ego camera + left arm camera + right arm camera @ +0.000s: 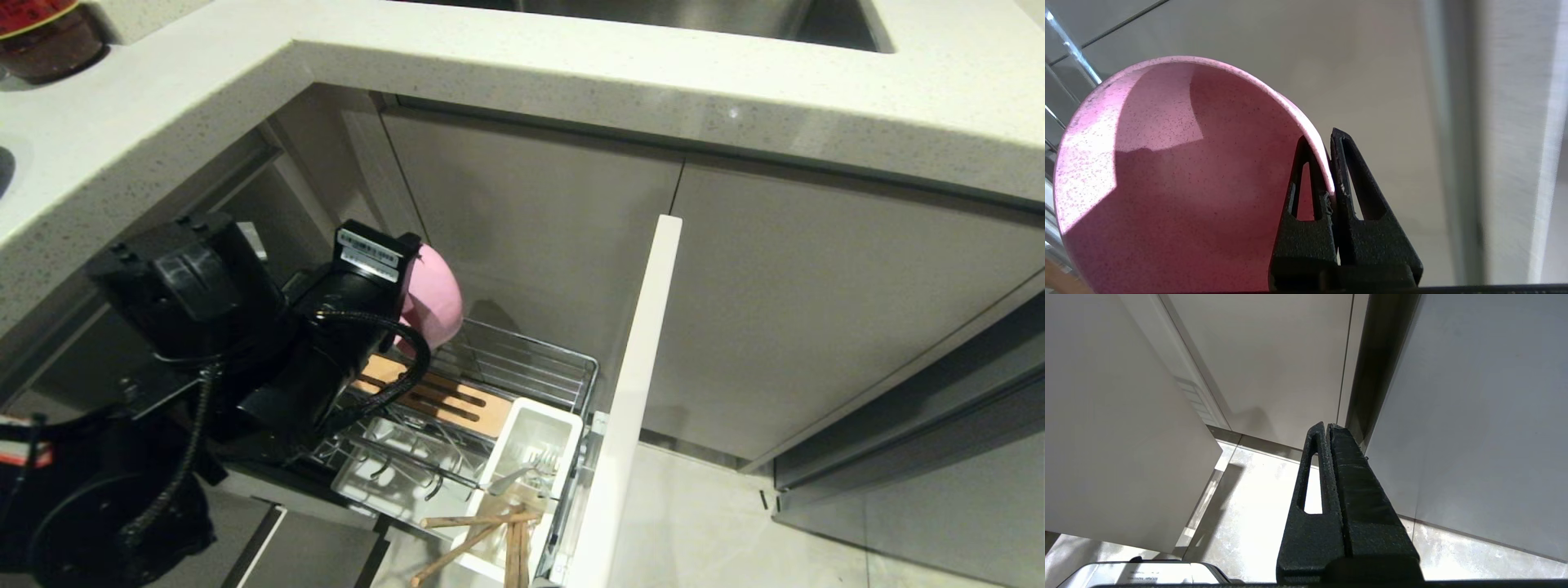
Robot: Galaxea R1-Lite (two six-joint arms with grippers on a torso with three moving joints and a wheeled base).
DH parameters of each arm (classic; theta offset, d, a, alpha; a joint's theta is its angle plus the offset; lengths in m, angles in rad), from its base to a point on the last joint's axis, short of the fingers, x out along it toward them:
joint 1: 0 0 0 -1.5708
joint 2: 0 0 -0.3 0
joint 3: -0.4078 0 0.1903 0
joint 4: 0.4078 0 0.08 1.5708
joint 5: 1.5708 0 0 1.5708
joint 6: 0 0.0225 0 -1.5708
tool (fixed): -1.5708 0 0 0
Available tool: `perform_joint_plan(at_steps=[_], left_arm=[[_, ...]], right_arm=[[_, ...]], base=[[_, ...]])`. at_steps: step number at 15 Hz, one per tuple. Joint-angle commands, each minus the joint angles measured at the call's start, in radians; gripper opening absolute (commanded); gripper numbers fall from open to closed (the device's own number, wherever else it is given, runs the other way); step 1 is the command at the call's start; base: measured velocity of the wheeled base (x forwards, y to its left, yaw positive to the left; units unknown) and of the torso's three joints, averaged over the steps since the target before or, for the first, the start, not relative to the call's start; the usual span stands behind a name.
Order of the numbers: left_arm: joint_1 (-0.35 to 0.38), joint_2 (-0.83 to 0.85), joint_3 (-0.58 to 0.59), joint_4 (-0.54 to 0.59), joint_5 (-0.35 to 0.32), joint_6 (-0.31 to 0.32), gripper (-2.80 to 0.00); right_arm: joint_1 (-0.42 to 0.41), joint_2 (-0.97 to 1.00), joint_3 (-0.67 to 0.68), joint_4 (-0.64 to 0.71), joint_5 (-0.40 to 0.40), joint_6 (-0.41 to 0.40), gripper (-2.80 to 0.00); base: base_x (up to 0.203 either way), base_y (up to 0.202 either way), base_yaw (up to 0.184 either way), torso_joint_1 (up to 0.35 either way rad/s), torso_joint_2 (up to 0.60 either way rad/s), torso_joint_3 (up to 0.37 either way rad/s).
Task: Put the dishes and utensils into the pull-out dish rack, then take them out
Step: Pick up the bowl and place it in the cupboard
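Observation:
The pink bowl point(433, 298) hangs tilted on its side above the far end of the pull-out dish rack point(522, 359), held by its rim. My left gripper point(1327, 141) is shut on that rim of the bowl point(1175, 175), one finger inside and one outside. In the rack's white utensil cup point(535, 445) stands the silver fork point(514, 478), and the wooden chopsticks point(482, 531) lean at the near end. The plate is out of view. My right gripper point(1326, 426) is shut and empty, pointing at the floor by the cabinets.
The rack's white front panel point(637, 392) stands out into the room on the right. A pale stone countertop point(571, 73) overhangs the rack, with a sink at the back and a red-lidded jar point(45, 33) at the far left. A slotted wooden strip point(441, 400) lies in the rack.

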Motion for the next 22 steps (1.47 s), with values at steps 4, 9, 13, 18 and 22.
perform_joint_plan(at_steps=[4,9,13,18,22], left_arm=[[-0.037,0.194,-0.005,-0.177,0.028,-0.025,-2.8],[-0.04,0.254,-0.004,-0.319,-0.01,-0.044,-2.8],[-0.035,0.292,0.002,-0.354,-0.015,-0.092,-2.8],[-0.034,0.316,0.003,-0.356,-0.032,-0.147,-2.8],[-0.034,0.319,0.003,-0.359,-0.034,-0.164,-2.8]], right_arm=[[0.0,-0.001,0.026,-0.001,0.0,0.0,-2.8],[0.0,-0.001,0.026,-0.001,0.0,0.0,-2.8],[0.0,-0.001,0.026,-0.001,0.0,0.0,-2.8],[0.0,-0.001,0.026,-0.001,0.0,0.0,-2.8],[0.0,-0.001,0.026,-0.001,0.0,0.0,-2.8]], base=[[0.0,0.0,0.0,0.0,0.0,0.0],[0.0,0.0,0.0,0.0,0.0,0.0],[0.0,0.0,0.0,0.0,0.0,0.0],[0.0,0.0,0.0,0.0,0.0,0.0],[0.0,0.0,0.0,0.0,0.0,0.0]])
